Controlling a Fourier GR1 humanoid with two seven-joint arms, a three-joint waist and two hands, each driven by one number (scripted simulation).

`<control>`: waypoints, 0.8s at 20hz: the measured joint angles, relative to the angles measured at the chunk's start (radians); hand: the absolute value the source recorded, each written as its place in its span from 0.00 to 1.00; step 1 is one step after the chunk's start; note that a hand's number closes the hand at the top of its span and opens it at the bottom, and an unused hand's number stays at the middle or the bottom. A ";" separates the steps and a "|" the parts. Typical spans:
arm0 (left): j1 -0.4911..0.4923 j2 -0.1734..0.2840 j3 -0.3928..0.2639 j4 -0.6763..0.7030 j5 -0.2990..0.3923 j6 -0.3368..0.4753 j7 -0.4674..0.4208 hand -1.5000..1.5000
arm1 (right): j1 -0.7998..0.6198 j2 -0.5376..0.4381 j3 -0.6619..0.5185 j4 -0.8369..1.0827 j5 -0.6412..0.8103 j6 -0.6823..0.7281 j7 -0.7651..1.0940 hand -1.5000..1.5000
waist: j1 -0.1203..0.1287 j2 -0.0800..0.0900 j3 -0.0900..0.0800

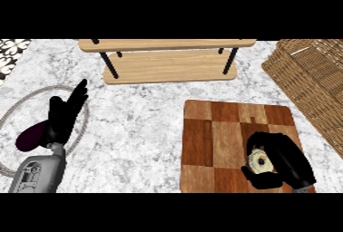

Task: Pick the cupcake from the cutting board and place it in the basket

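Surface: grey-white marbled counter (134, 136) fills the frame, with a two-tier wooden shelf (167, 63) on black legs at upper centre.
Cutting board: checkered wooden cutting board (214, 149) lies at lower right of the frame.
Cupcake: pale cupcake (260, 162) sits low on the board's right side, seen between dark fingers; I cannot tell whether it is lifted off the wood.
Right hand: right hand (285, 158) is curled round the cupcake, thumb and fingers wrapping it from both sides.
Basket: wicker basket (311, 81) stands at upper right, just beyond the board's far right corner.
Left hand: left hand (67, 111) rests at left of the frame, fingers straight and pointing up, over a round wire ring (10, 113), with a dark purple object (30, 138) beside it.
Done: by my judgement, the grasp is made.
Left: lifting, carrying up and right to the basket, and releasing inside it.
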 measured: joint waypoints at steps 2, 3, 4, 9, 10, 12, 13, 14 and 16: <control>-0.008 0.005 0.004 0.006 0.003 -0.006 -0.006 0.50 | -0.023 -0.047 0.044 0.007 0.080 0.035 0.016 1.00 | 0.006 -0.001 -0.003; -0.008 0.002 0.001 0.008 0.003 -0.007 -0.006 0.50 | -0.042 -0.065 0.067 0.007 0.116 0.061 0.029 1.00 | 0.008 -0.001 -0.003; -0.004 0.002 0.001 -0.001 0.005 -0.009 0.001 0.50 | -0.060 -0.074 0.089 0.003 0.151 0.084 0.048 1.00 | 0.009 -0.002 -0.003; 0.003 -0.006 0.001 -0.004 -0.001 -0.002 0.004 0.50 | -0.128 -0.077 0.116 -0.035 0.184 0.176 0.066 1.00 | 0.001 0.001 0.001; 0.005 -0.007 0.000 -0.005 -0.006 0.002 0.002 0.50 | -0.118 -0.069 0.106 -0.073 0.152 0.210 0.072 1.00 | -0.003 0.000 0.001; 0.015 -0.002 0.004 -0.007 -0.004 -0.001 -0.005 0.50 | -0.115 -0.044 0.079 -0.143 0.084 0.278 0.091 1.00 | -0.008 -0.001 0.001; 0.009 -0.003 0.006 -0.005 -0.004 0.001 -0.001 0.50 | -0.114 -0.030 0.059 -0.177 0.045 0.307 0.101 1.00 | -0.011 -0.001 0.002; 0.006 0.011 0.018 0.000 0.007 -0.013 -0.004 0.50 | -0.111 -0.013 0.045 -0.213 0.013 0.330 0.115 1.00 | -0.012 -0.001 0.002; -0.001 0.006 0.018 0.006 0.003 -0.003 -0.002 0.50 | -0.116 0.024 0.005 -0.288 -0.071 0.380 0.140 1.00 | -0.017 -0.002 0.002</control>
